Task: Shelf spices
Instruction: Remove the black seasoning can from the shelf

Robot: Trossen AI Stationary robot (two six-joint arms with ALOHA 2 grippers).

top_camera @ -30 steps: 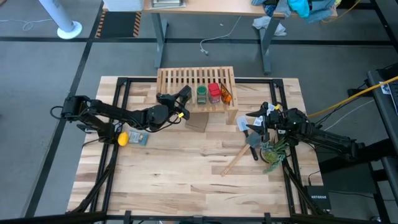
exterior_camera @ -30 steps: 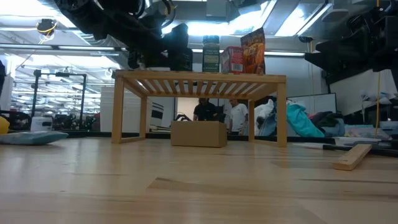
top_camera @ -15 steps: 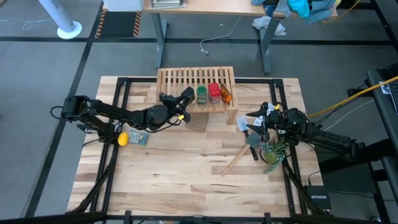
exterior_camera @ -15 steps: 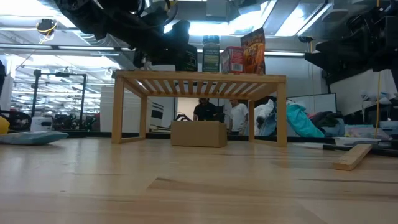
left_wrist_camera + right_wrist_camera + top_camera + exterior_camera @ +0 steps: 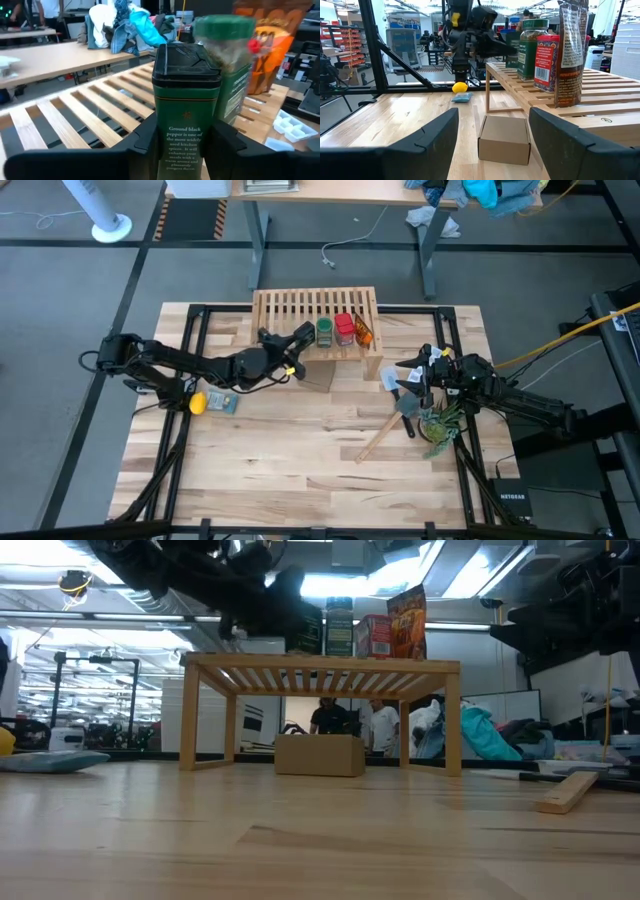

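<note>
The dark green-black pepper tin stands upright between the fingers of my left gripper, over the slatted top of the light-wood shelf. Just to its right on the shelf, the green round jar, the red jar and the orange packet stand in a row. In the low view the tin shows left of the green jar. My right gripper waits open above the table to the right of the shelf. My left gripper pinches the tin's lower body between its two fingers, one on each side wall. The fingers come in about level, slanting from the table's near left. The tin is upright; its base is hidden, so whether it rests on the slats cannot be told.
A small cardboard box sits under the shelf's front. A lemon and a blue packet lie near left. A white spatula, a wooden stick and a small plant are on the right. People stand behind.
My left gripper has closed on the tin, which is still upright. The right arm has kept still.
</note>
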